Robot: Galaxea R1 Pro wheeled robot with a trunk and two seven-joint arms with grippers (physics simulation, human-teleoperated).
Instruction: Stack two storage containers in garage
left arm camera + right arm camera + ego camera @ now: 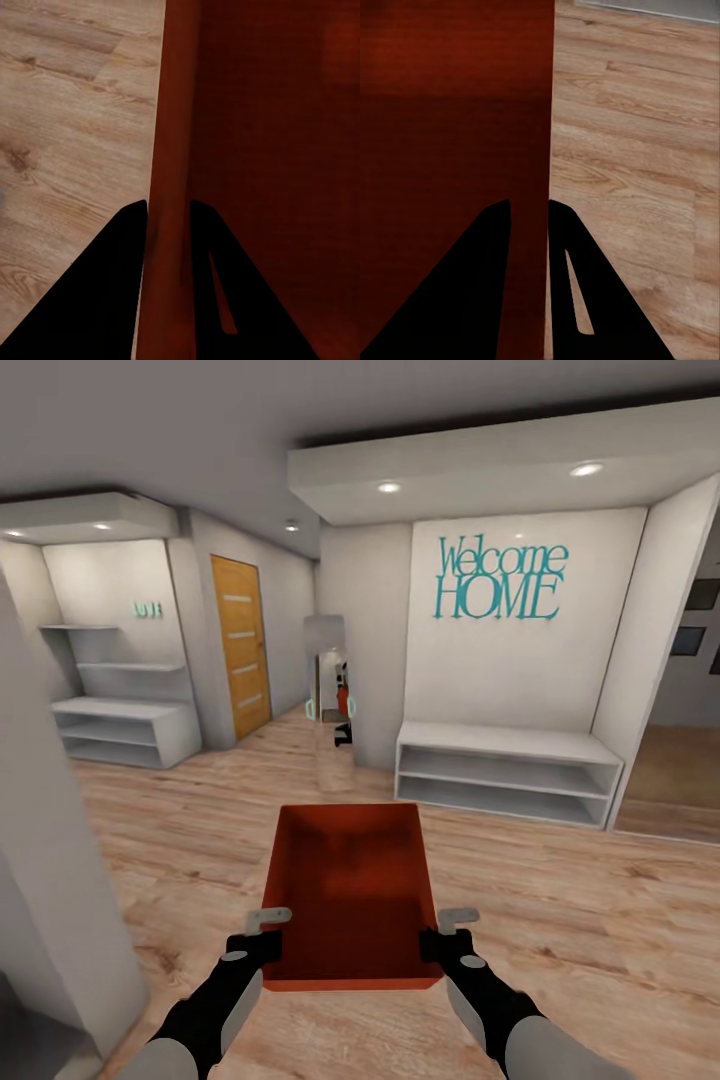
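Storage container [350, 890] held level above the wood floor [560, 920], long axis pointing ahead | left gripper [268, 920] pinches its left wall | right gripper [458, 920] pinches its right wall | both equally near

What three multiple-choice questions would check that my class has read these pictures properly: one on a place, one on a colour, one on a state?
1. Where is the storage container?
A. On the white bench
B. Held between both grippers, above the wood floor
C. On a shelf

2. What colour are the Welcome HOME letters?
A. Teal
B. Black
C. Orange

3. How does the left gripper meet the container?
A. Open, apart from it
B. Resting inside it
C. Closed over its side wall

Answers: 1 B, the head view shows a gripper at each side. 2 A, teal on the white wall. 3 C, a finger lies on each side of the wall.
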